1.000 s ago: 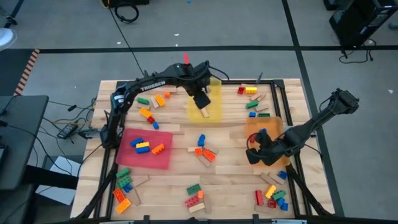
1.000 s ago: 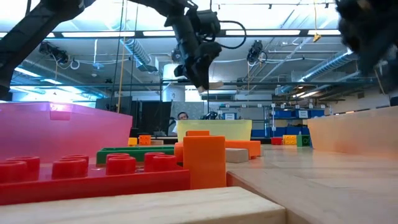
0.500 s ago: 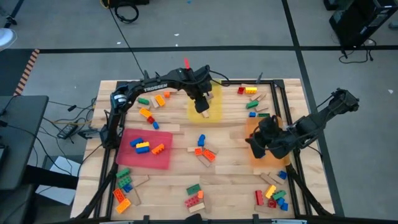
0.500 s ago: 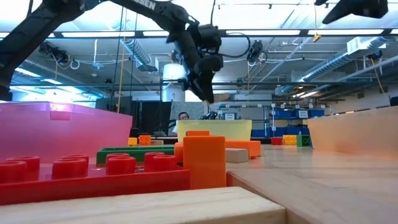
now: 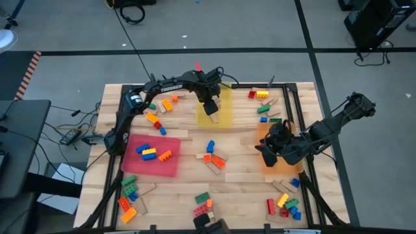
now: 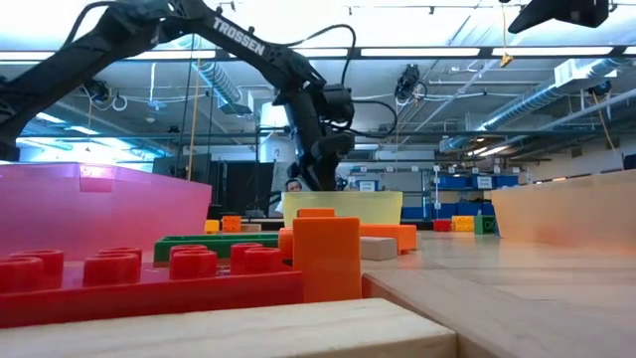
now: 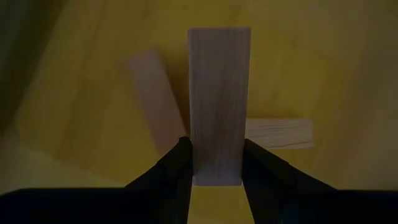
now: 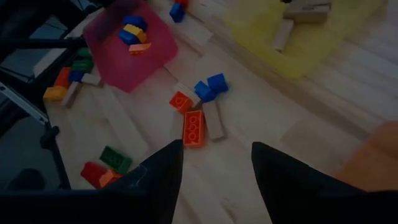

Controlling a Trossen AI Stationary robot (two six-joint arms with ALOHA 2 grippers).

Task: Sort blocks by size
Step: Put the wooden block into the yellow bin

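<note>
Left arm reads "TROSSEN" [image 6: 237,37] — its gripper [image 7: 214,177] clamps a tan wooden block [image 7: 217,102] over the yellow tray [image 5: 224,116]. Right gripper [image 8: 214,171] hangs empty, fingers apart, above the orange tray [image 5: 281,162].

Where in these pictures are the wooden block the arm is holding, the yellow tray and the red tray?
wooden block [image 7: 219,102], left wrist view, middle of its long face.
yellow tray [image 5: 225,116], high view, bare floor near its right edge.
red tray [image 5: 162,168], high view, bare floor near its lower edge.
</note>
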